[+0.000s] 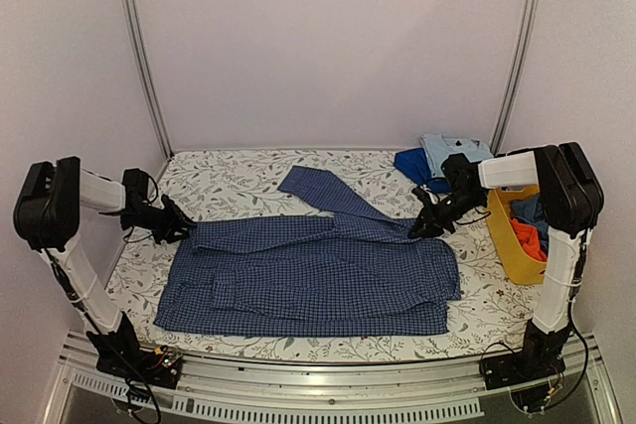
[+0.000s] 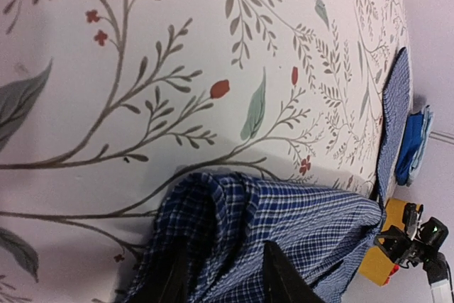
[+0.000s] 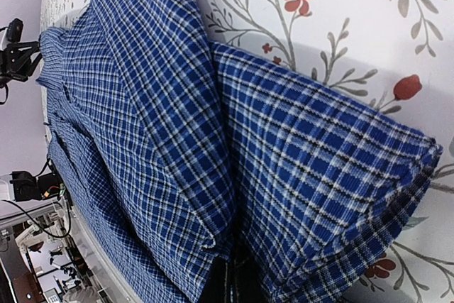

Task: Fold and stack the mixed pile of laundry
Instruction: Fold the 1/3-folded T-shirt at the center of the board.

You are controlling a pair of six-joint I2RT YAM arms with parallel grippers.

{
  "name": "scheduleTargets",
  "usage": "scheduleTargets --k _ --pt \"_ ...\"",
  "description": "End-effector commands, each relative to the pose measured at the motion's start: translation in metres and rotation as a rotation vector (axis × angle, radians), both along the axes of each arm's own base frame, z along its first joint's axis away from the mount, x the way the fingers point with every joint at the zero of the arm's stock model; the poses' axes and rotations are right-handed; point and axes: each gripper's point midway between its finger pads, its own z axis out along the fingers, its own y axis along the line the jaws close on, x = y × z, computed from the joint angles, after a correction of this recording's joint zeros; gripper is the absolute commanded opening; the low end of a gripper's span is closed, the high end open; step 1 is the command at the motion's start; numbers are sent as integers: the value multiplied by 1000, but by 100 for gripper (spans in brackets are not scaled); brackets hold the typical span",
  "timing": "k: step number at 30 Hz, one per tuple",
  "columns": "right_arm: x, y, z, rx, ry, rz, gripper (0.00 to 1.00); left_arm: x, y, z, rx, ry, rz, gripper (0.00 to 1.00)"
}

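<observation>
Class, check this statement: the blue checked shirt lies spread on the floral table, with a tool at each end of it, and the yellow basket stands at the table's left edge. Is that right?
Not quite. The yellow basket stands at the right edge of the table, not the left, as the top external view shows. The rest of the statement holds.

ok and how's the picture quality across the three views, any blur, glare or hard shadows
top external: soft even light, no glare, the blue check shirt casts almost no shadow; left wrist: tilted view, floral tablecloth sharp, the fingers of the left hand dark and soft-edged at the bottom; right wrist: shirt weave crisp, a soft shadow on the cloth beside its fold, far lower-left corner blurred
</observation>
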Motion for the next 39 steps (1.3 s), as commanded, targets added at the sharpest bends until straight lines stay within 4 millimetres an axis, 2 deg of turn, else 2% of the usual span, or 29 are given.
scheduleTargets --k 1,7,10,13,18,20,23,24,27,31,35,39 --pt "7 3 6 20 -8 -10 0 19 -9 2 4 -42 -44 29" --pt "12 5 12 26 -17 -12 0 29 -6 10 28 -57 -58 11" --pt "12 5 15 22 -18 -13 0 31 6 15 75 -33 -47 1" --pt "10 4 15 18 -16 -10 0 35 23 19 118 -18 -20 0" --pt "3 8 10 28 -5 4 0 40 27 5 125 24 -33 0" --pt "0 15 7 27 -2 20 0 40 28 -3 128 46 -34 8" --pt "-7 19 -1 17 25 40 5 40 31 -1 136 49 -31 23" --pt "-7 18 -1 11 26 41 10 41 33 3 141 40 -29 27" --pt "-3 11 7 -21 1 34 37 43 37 24 165 3 -27 40" --pt "19 -5 33 -26 -62 -23 58 48 38 64 182 -96 -40 57" --pt "41 -19 53 -47 -110 -67 62 49 39 99 218 -170 -48 64" --pt "44 -17 57 -31 -108 -57 58 40 36 107 211 -161 -64 64"
